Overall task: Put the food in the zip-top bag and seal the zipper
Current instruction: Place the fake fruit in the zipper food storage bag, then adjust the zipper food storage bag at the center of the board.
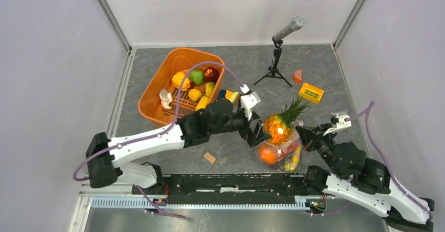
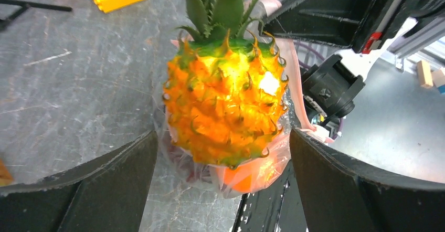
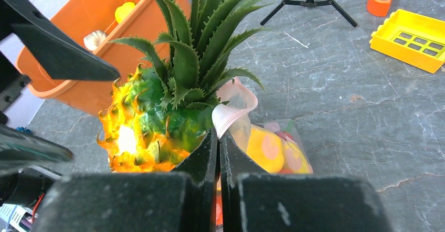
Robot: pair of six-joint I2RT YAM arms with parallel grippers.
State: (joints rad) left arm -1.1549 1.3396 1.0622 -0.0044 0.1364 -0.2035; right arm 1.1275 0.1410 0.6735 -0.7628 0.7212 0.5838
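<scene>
The left gripper point(image 2: 223, 135) straddles the pineapple point(image 2: 225, 106) with its claw spread wide, and the fruit stands only partly down in the mouth of the zip-top bag point(image 2: 246, 177), crown toward 1 o'clock in the top view. At the bag's 2 o'clock the right gripper point(image 3: 219, 148) is pinched tight on the pink zipper point(image 3: 233, 103) edge. The best play looks like pulling that lip taut and pushing the fruit straight down, since a tilt could snag its spikes on the film.

No writing, brand, number or sign can be read anywhere. A small white patch point(image 2: 269, 83) on the pineapple point(image 2: 220, 116) is washed out and shows nothing legible.
</scene>
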